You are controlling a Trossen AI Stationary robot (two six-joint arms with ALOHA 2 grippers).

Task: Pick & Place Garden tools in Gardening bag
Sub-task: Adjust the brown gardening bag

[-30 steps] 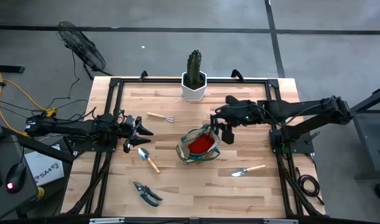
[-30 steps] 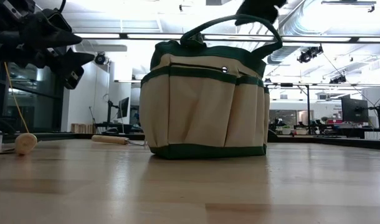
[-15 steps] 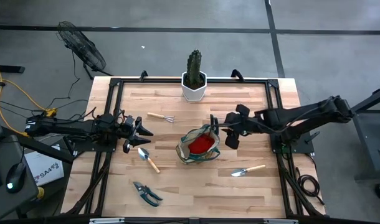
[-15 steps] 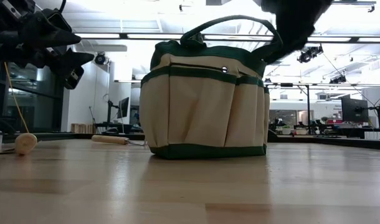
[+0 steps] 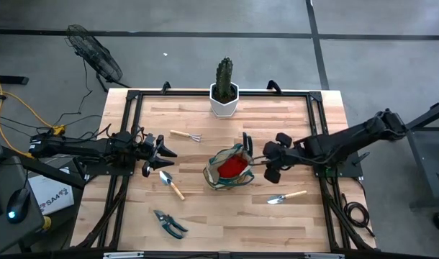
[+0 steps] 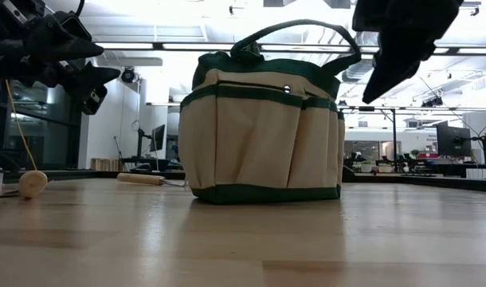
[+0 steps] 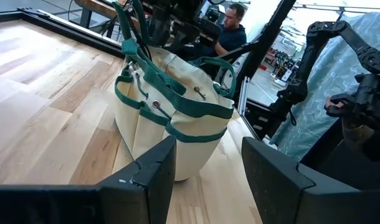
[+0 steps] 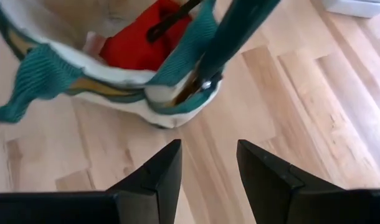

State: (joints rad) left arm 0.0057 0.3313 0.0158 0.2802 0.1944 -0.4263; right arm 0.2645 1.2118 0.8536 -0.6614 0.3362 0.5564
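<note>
The olive-and-tan gardening bag (image 5: 230, 169) stands upright on its base mid-table, with a red glove (image 5: 232, 166) inside it. My right gripper (image 5: 267, 162) hovers open just right of the bag, tilted down, with nothing between its fingers (image 8: 154, 177). One trowel (image 5: 286, 196) lies near it and another (image 5: 171, 185) lies left of the bag. A mini rake (image 5: 186, 135) lies at the far left and the pruning shears (image 5: 169, 224) by the near edge. My left gripper (image 5: 162, 151) waits open at the left, pointing level at the bag (image 7: 171, 118).
A cactus in a white pot (image 5: 224, 92) stands at the far edge, centre. The bag's loop handles (image 6: 295, 32) stick up. A black frame (image 5: 129, 129) borders the tabletop. A person (image 7: 230, 28) sits in the room beyond the table. Bare wood lies near the front edge.
My right gripper has come away from over the bag's far-right rim, moving toward the table's right and near edges and sinking, rolling and tipping further down as it went. Its fingers stay open. The bag and tools have not moved.
</note>
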